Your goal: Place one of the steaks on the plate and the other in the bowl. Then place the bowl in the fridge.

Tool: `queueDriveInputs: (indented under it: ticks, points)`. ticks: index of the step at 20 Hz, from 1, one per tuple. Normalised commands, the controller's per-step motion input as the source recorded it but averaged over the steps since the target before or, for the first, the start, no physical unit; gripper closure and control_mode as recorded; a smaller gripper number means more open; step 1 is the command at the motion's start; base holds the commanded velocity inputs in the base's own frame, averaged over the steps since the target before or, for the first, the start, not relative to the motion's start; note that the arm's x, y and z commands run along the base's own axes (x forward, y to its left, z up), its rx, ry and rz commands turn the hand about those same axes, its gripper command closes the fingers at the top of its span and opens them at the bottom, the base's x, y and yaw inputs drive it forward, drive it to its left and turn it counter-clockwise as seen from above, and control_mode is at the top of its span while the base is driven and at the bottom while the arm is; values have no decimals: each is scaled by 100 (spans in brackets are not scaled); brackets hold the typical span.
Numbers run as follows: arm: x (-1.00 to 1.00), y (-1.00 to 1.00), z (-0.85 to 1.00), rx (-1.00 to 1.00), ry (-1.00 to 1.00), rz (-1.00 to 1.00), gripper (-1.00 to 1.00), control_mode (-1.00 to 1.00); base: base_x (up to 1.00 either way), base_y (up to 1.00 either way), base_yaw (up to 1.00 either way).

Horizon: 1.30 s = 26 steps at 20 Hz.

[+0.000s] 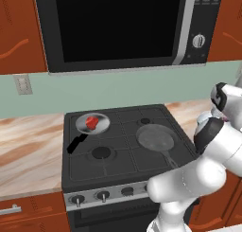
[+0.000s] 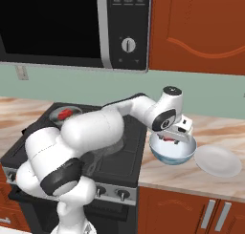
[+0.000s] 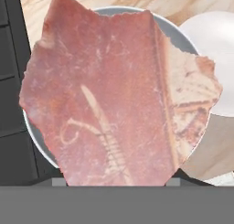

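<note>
My gripper (image 2: 175, 136) hangs just over the bowl (image 2: 172, 153), a white bowl with a pale blue outside, on the counter right of the stove. It is shut on the paler pink steak (image 3: 109, 99), which hides most of the bowl's rim (image 3: 176, 35) in the hand view. A sliver of that steak (image 2: 168, 139) shows at the bowl's mouth. The white plate (image 2: 217, 161) lies flat just right of the bowl, and the plate (image 3: 215, 58) also shows in the hand view. The bright red steak (image 1: 92, 122) sits in a grey pan on the stove's back left burner. The fridge is out of view.
A second grey frying pan (image 1: 155, 137) rests on the front right burner of the black stove (image 1: 101, 153). A microwave (image 1: 118, 27) hangs low above the stove. Wood-look counter (image 1: 28, 146) runs on both sides, with orange cabinets above.
</note>
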Motion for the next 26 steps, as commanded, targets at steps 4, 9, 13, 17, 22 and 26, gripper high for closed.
queueDriveInputs:
  ticks: [4,9,13,17,22,26]
  points:
    - [23,0,-35,1,0,5,100,-100,0,0,0]
    - [43,0,-49,0,0,2,100,-100,0,0,0]
    - [17,0,-55,0,0,1,100,-100,0,0,0]
    - [0,-4,-45,3,0,0,100,-100,0,0,0]
    - [4,0,-13,2,0,0,-100,-100,0,0,0]
    - [17,0,19,-2,0,0,-100,-100,0,0,0]
